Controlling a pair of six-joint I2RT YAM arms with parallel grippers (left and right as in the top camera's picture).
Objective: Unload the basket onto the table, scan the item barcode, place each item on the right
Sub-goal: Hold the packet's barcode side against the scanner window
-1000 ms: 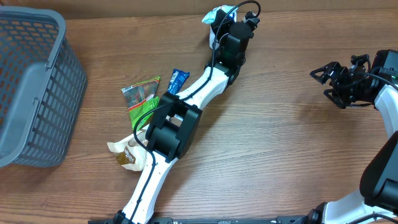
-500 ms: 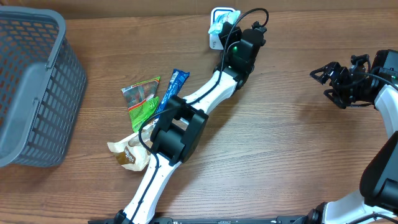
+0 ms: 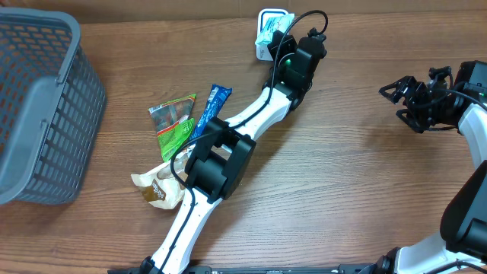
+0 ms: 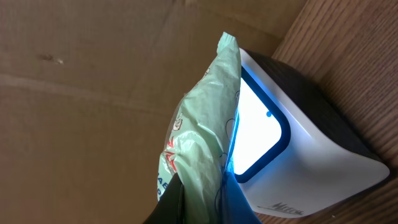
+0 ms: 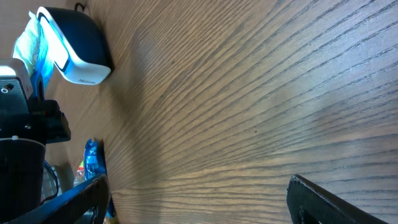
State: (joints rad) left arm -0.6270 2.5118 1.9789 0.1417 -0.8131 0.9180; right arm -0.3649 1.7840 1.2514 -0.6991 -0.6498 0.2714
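A brown wooden table (image 3: pixel 342 190) fills the view. A gray basket (image 3: pixel 38 114) sits at the left edge. At the top middle stands a white scanner (image 4: pixel 314 171). A pale green packet (image 4: pixel 208 124) is in front of its glowing window, pinched by the left claw (image 3: pixel 274 39). At the right edge, the right claw (image 3: pixel 393 101) is spread.

packet (image 4: pixel 208 124): lower end cut off, print unreadable | basket (image 3: pixel 53 129): left edge cropped

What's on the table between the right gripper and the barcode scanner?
Bare wood, seen in the overhead view, between the right gripper and the scanner; only the left arm, holding its packet at the scanner, stands at that end.
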